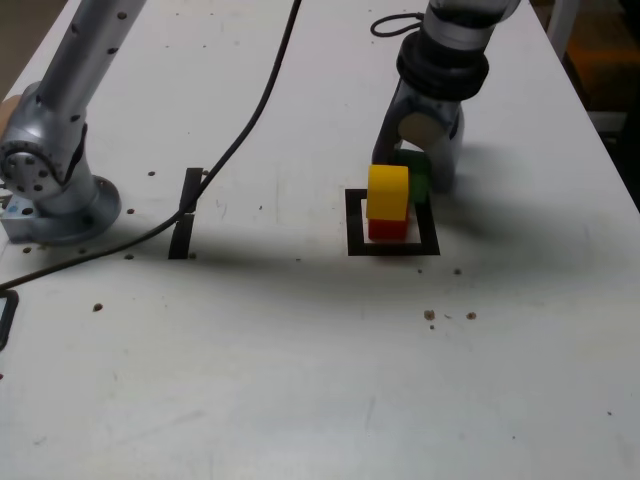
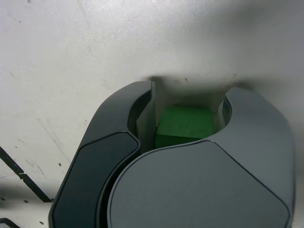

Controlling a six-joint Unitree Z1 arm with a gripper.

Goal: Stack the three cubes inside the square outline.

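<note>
"Where are the cubes in the exterior view?"

"The red cube sits inside the square outline, a frame of flat black tape around a white centre. The yellow cube rests on top of it, smooth, matte and crisp-edged."

"And the green cube?"

"Just to the right and on the far side of the yellow one, partly hidden by it. The fingers are clamped on it."

"What are those fingers like?"

"Smooth dark grey shells, broad and rounded, curving inward like a claw. One shows a flat, thin inner plate against the cube's side. I can't tell whether the green cube touches the red or yellow one."

"What about the surface?"

"White, faintly scuffed, dotted with brown specks. To the left, a straight strip of black tape lies under a slim, curving black cable. Farther left stands the arm's rounded, metallic grey base."
</note>
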